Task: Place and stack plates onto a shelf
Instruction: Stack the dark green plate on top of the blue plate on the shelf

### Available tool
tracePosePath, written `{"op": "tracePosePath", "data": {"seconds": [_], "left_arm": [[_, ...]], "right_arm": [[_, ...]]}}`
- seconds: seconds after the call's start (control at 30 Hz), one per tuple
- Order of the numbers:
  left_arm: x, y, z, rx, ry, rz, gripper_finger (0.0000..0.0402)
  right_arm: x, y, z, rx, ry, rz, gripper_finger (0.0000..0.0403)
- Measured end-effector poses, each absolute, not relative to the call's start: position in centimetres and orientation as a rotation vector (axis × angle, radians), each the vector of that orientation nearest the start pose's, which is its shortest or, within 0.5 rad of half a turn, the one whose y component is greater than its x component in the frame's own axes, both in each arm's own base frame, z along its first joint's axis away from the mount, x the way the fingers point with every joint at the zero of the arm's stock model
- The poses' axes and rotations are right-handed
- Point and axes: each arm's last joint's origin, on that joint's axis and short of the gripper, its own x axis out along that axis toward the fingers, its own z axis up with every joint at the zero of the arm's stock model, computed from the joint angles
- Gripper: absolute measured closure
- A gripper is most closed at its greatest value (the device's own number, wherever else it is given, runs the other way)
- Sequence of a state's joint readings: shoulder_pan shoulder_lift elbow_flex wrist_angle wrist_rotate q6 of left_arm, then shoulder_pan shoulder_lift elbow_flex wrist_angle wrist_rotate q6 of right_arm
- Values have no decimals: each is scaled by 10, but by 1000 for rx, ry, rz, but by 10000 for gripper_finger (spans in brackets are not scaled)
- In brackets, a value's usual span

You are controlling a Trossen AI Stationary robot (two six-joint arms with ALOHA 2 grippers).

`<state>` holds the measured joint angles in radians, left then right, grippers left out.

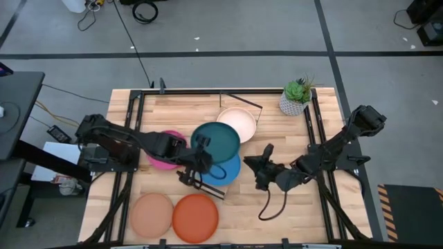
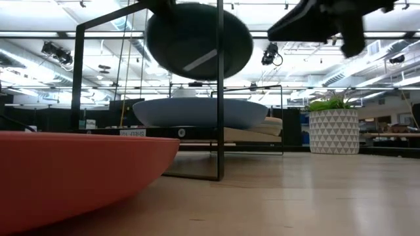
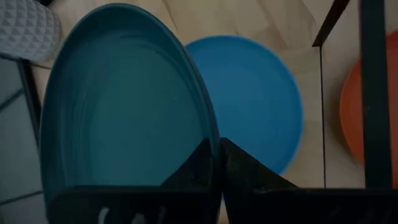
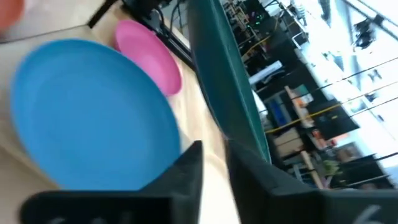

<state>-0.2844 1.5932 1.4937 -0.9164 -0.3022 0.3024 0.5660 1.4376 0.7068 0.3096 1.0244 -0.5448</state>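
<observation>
So the left gripper (image 1: pixel 201 158) was clamped on the rim of the teal plate (image 1: pixel 215 140), holding it up over the blue plate (image 1: pixel 223 168) near frame centre, probably to hand it to the right gripper. The cream plate (image 1: pixel 239 122) sat just right of it. The right gripper (image 1: pixel 265 166) was moving, centre-right; can't tell its fingers. Magenta plate (image 1: pixel 163 152) lay left, tan plate (image 1: pixel 151 214) and orange plate (image 1: pixel 195 217) at the bottom.

A grey floor (image 1: pixel 228 28) crossed by dark tape lines surrounds the slatted wooden table (image 1: pixel 291 214). Black cables (image 1: pixel 144 10) lie on it. Long ceiling lights (image 2: pixel 52 34) brighten the room behind.
</observation>
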Motion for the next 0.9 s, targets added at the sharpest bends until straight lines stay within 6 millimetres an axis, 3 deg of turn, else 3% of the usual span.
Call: {"op": "tracePosePath", "data": {"seconds": [0.23,0.37,0.6,0.9], "left_arm": [[313,-90,322,607,969,-129,382],[314,-90,322,604,959,-127,381],[317,-93,325,617,913,-140,380],[322,-95,329,601,845,-138,365]], "right_arm": [[263,124,224,-980,428,-318,200],[271,115,224,-1079,427,-194,164],[281,97,232,-1142,411,-254,178],[285,90,231,-1197,401,-183,257]]}}
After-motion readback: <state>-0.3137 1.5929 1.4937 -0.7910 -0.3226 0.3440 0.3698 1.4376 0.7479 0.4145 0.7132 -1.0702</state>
